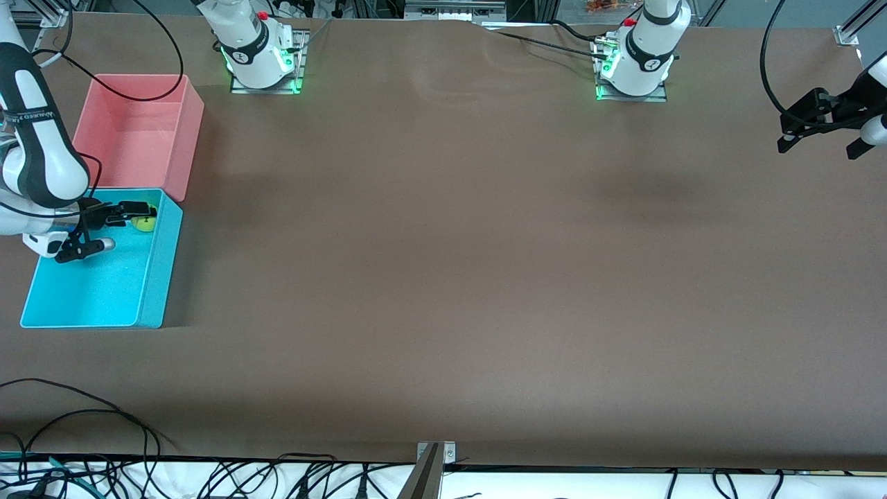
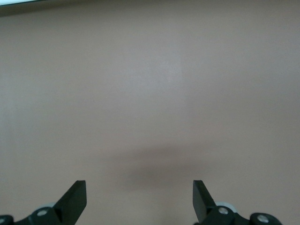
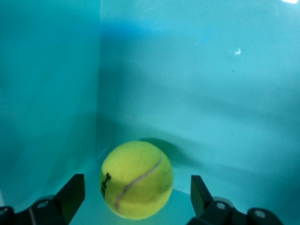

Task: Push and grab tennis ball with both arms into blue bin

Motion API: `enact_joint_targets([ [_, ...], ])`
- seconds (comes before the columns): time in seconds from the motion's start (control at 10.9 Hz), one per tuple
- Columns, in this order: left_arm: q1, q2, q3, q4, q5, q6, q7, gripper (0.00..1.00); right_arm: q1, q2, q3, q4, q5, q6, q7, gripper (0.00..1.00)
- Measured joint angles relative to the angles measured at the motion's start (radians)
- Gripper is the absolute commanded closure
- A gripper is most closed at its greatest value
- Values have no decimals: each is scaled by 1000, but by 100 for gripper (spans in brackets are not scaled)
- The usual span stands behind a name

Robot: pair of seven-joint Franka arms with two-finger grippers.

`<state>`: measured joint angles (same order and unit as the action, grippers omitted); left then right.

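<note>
**Ball lies in the blue bin, both grippers spread wide**

The right gripper [image 1: 114, 225] hangs inside the blue bin [image 1: 156, 277], over the end of it that lies farther from the front camera. Its two fingers [image 3: 70, 194] stand wide apart, with clear space on either side of the tennis ball [image 3: 136, 180], and they grip nothing. The ball rests on the bin's floor in a corner, close to where two cyan walls meet, its seam and a bit of black lettering turned toward the right wrist camera. From the front it shows as a small yellow-green spot just beside the fingertips, near the bin's wall next to the pink bin [image 1: 138, 132].

The blue bin sits at the right arm's end of the table [image 1: 450, 277], close to that edge, with the pink bin touching or nearly touching it on the side farther from the front camera. A black cable loops over the pink bin's rim.

The left gripper [image 1: 821, 138] waits in the air at the left arm's end of the table, near the edge. Its fingers [image 2: 75, 199] are spread fully and hold nothing; under them lies only bare brown tabletop with a faint shadow.
</note>
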<state>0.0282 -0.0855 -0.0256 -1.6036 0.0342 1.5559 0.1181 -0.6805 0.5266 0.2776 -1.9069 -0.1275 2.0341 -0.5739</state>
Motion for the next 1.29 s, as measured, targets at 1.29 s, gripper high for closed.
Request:
enact_joint_targets([
  [1.29,-7,23,-13,1,0,-10,0,0,96,-52,20,640,2,-671,168,0],
])
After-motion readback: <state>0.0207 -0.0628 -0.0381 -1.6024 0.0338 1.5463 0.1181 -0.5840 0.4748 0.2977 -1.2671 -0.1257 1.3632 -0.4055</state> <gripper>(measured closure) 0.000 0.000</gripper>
